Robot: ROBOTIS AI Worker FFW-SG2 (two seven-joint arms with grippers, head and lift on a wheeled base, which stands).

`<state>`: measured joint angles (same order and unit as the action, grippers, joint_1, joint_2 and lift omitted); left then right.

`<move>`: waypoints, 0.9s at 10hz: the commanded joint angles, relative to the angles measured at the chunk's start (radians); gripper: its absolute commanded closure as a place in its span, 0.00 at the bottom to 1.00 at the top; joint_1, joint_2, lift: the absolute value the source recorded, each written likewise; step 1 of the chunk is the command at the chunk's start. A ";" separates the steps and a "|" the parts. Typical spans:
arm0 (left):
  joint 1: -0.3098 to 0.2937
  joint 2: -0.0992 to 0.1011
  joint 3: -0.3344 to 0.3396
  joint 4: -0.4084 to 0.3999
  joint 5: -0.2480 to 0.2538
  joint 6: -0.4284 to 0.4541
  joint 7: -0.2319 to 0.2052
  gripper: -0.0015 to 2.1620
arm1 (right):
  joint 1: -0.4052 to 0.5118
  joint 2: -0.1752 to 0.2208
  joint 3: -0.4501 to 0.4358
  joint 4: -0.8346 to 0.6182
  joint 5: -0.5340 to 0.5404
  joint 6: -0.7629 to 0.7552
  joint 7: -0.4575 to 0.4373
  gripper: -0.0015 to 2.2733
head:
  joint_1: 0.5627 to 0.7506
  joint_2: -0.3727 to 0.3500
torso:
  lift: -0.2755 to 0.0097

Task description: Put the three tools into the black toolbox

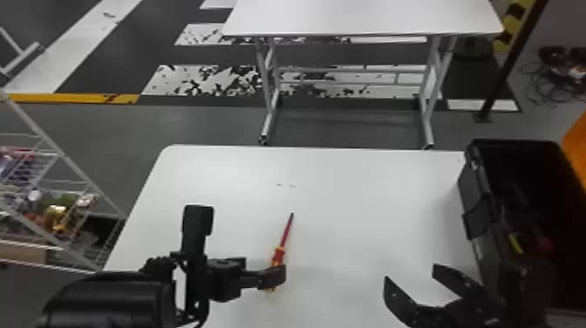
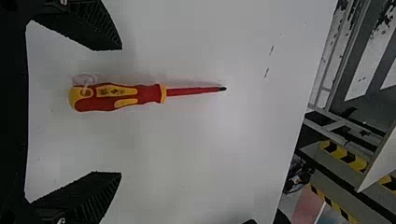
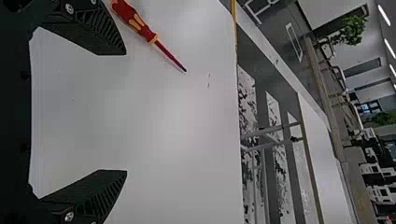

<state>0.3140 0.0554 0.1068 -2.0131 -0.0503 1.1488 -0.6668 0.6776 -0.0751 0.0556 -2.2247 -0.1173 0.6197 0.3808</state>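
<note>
In the head view, a red and yellow screwdriver [image 1: 279, 255] lies on the white table, its handle partly hidden by one finger of my left gripper [image 1: 236, 248]. From the left wrist, the screwdriver [image 2: 149, 93] shows between the spread fingers of the left gripper [image 2: 120, 111], ungripped. My right gripper [image 1: 410, 272] is open left of the black toolbox [image 1: 473, 192]. In the right wrist view, nothing is between the fingers of the right gripper [image 3: 126, 112]; the screwdriver [image 3: 133, 21] lies off to one side. The toolbox stands open with yellow and red parts [image 1: 516, 243] inside.
The white table [image 1: 209, 174] has rounded far corners. A wire rack [image 1: 65, 174] with assorted items stands to the left. Another white table [image 1: 362, 17] is farther ahead across the floor, and something orange [image 1: 577, 144] is at the right edge beyond the toolbox.
</note>
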 commanded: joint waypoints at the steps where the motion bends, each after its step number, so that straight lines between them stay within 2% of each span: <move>1: -0.039 -0.003 -0.024 0.008 -0.008 0.114 0.006 0.02 | 0.002 0.000 0.007 -0.004 0.007 -0.001 0.000 0.04 | 0.70 0.69 | 0.79; 2: -0.062 -0.005 -0.029 0.005 -0.016 0.225 0.006 0.02 | 0.003 0.000 0.007 -0.006 0.011 -0.001 0.000 0.04 | 0.70 0.68 | 0.79; 4: -0.069 -0.003 -0.026 -0.032 -0.017 0.323 0.010 0.02 | 0.003 0.000 0.015 -0.006 0.018 -0.001 0.000 0.04 | 0.70 0.68 | 0.79; 6: -0.078 -0.005 -0.030 -0.062 -0.039 0.409 0.049 0.02 | 0.002 -0.002 0.015 -0.009 0.018 -0.001 0.000 0.04 | 0.70 0.70 | 0.79; 9: -0.119 -0.002 -0.039 -0.084 -0.112 0.422 0.056 0.02 | 0.020 -0.002 -0.011 -0.009 0.001 -0.037 0.004 0.04 | 0.70 0.72 | 0.79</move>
<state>0.2055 0.0533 0.0686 -2.0964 -0.1489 1.5697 -0.6114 0.6940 -0.0767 0.0500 -2.2320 -0.1127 0.5895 0.3845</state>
